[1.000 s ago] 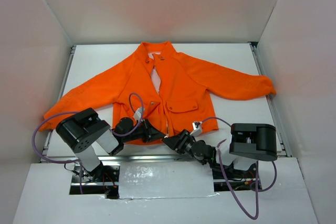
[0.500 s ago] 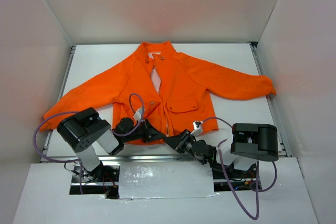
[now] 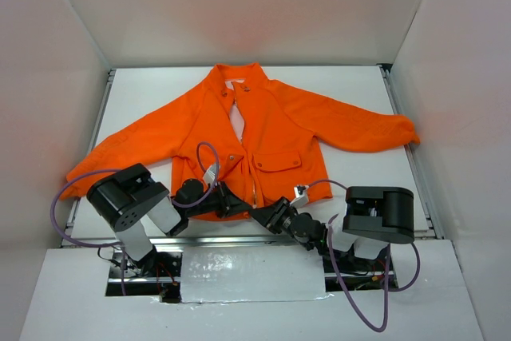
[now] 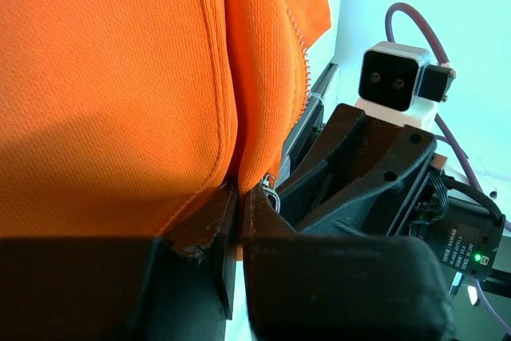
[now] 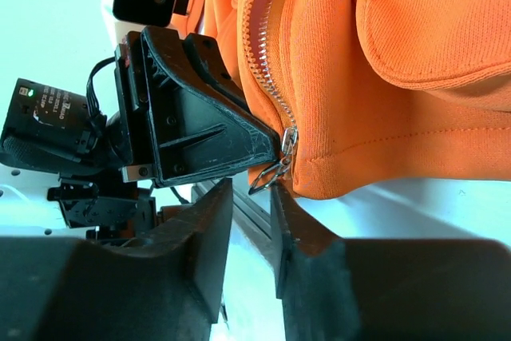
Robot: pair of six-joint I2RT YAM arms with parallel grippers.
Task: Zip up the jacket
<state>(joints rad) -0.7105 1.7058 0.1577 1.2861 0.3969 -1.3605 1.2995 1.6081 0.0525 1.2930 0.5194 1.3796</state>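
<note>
From where I stand, the orange jacket (image 3: 275, 125) lies spread flat on the white table (image 3: 359, 89), with its collar toward the far wall, its sleeves out to either side and its hem at the near edge by the arms. The front gapes just below the collar. The left gripper (image 4: 239, 193) is pinched tight on the hem beside the foot of the zipper (image 5: 265, 69). The right gripper (image 5: 254, 189) sits just under the metal zipper pull (image 5: 275, 167). Its fingers are a narrow slit apart, and the pull hangs at the mouth of that gap, unclamped.

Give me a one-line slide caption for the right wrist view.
Right tool, jaws slightly apart, poised at the zipper pull of the orange jacket, beside the left tool.
</note>
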